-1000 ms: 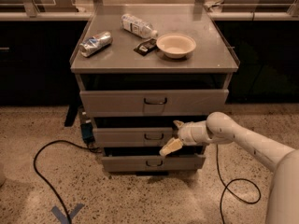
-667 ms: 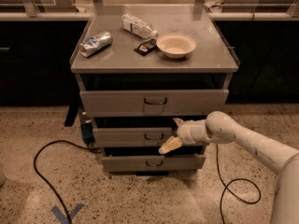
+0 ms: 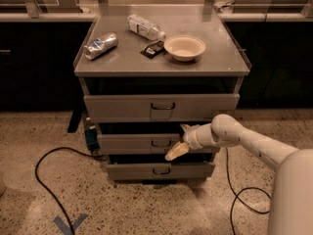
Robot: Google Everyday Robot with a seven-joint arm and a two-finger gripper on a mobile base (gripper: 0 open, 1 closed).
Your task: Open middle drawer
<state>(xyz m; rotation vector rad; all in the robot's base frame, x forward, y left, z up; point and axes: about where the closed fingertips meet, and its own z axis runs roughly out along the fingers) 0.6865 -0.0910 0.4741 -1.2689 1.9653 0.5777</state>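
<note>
1. Staying unchanged from a second ago, the gripper [image 3: 177,142] sits against the middle drawer [image 3: 129,144], just right of its handle [image 3: 161,143], jaws apart.
2. The drawer has not moved out; the pull seems not begun.

**Dim workroom, speckled floor**

A speckled stone floor [image 3: 29,131] lies under warm, low light. A black cable [image 3: 37,175] loops toward its left edge, and blue tape [image 3: 68,224] marks its near edge. Dark counters [image 3: 34,58] with pale tops line the back. The gripper [image 3: 180,140], fingers spread, hangs before the steel cabinet [image 3: 161,66].
</note>
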